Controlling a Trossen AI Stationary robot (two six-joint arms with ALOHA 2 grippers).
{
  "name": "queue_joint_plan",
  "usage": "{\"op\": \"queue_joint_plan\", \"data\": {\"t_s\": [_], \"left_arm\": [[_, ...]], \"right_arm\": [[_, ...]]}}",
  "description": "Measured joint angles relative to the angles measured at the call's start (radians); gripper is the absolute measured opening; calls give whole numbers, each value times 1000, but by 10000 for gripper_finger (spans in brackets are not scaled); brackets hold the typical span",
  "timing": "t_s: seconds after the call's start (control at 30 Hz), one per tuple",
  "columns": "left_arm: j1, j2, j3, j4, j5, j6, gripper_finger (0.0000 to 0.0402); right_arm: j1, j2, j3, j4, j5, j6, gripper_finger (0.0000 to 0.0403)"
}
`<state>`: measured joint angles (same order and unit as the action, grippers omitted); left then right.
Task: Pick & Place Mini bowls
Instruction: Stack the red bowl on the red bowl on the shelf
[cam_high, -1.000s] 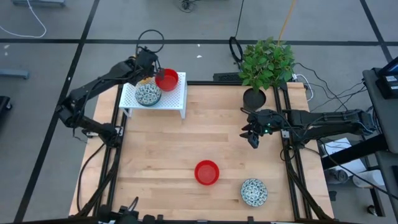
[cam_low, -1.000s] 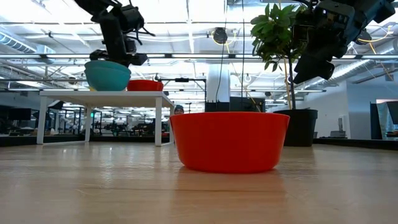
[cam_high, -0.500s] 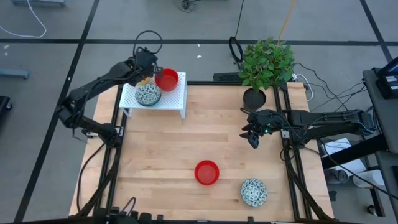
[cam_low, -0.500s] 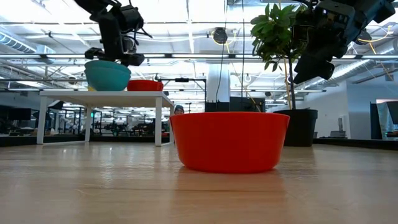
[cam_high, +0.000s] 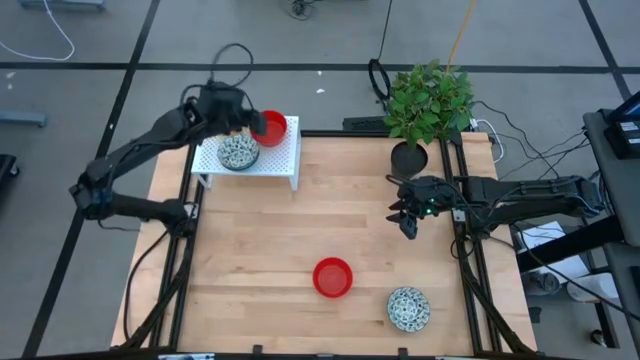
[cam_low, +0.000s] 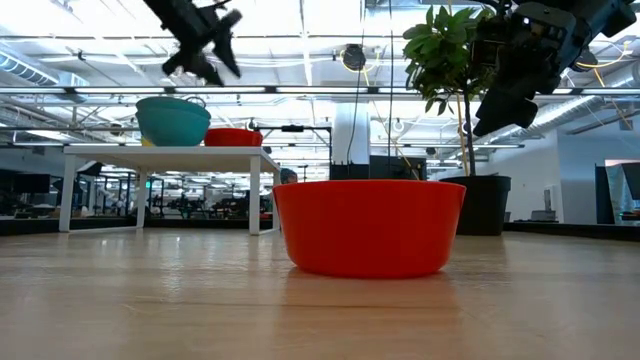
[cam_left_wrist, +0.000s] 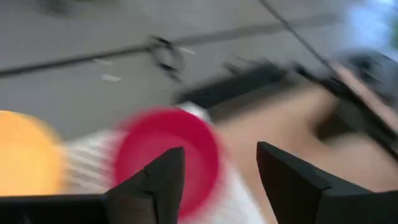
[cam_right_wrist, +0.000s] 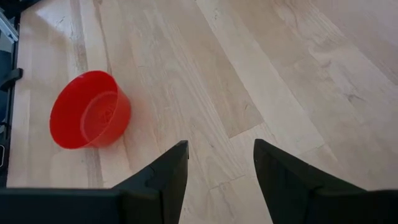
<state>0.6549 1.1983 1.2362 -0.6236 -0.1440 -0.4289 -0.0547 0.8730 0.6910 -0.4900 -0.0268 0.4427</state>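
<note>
A white rack (cam_high: 285, 160) stands at the table's far left. On it sit a red mini bowl (cam_high: 268, 127) and a speckled mini bowl (cam_high: 238, 152); a yellow bowl (cam_left_wrist: 25, 155) shows blurred in the left wrist view beside the red one (cam_left_wrist: 165, 155). My left gripper (cam_high: 238, 115) is open and empty, high above the rack's far edge (cam_low: 205, 45). Another red bowl (cam_high: 332, 277) and a speckled bowl (cam_high: 408, 308) rest on the table near its front edge. My right gripper (cam_high: 405, 218) is open and empty above the table's right side, and the red bowl (cam_right_wrist: 87, 112) shows in its wrist view.
A black pot (cam_high: 408, 157) with a green plant (cam_high: 430, 100) stands at the table's far right corner, just behind my right arm. Bare wood lies between the rack and the two bowls near the front edge.
My left gripper has gone up, away from the bowls on the rack, and has tipped; its arm has swung toward the table's left. The bowls on the rack stay in place.
</note>
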Motion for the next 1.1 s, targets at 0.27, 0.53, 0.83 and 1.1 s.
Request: {"op": "queue_joint_plan", "data": {"t_s": [0.27,0.53,0.83,1.1], "left_arm": [[-342,23,0,-63,170,-29,182],[-645,133,0,-54,102,-101,203],[-796,339,0,-6,81,-168,236],[-843,530,0,137,131,2,220]], "right_arm": [[0,0,0,6,30,-66,169],[0,0,0,10,30,-65,169],[0,0,0,10,30,-65,169],[0,0,0,9,27,-88,169]]}}
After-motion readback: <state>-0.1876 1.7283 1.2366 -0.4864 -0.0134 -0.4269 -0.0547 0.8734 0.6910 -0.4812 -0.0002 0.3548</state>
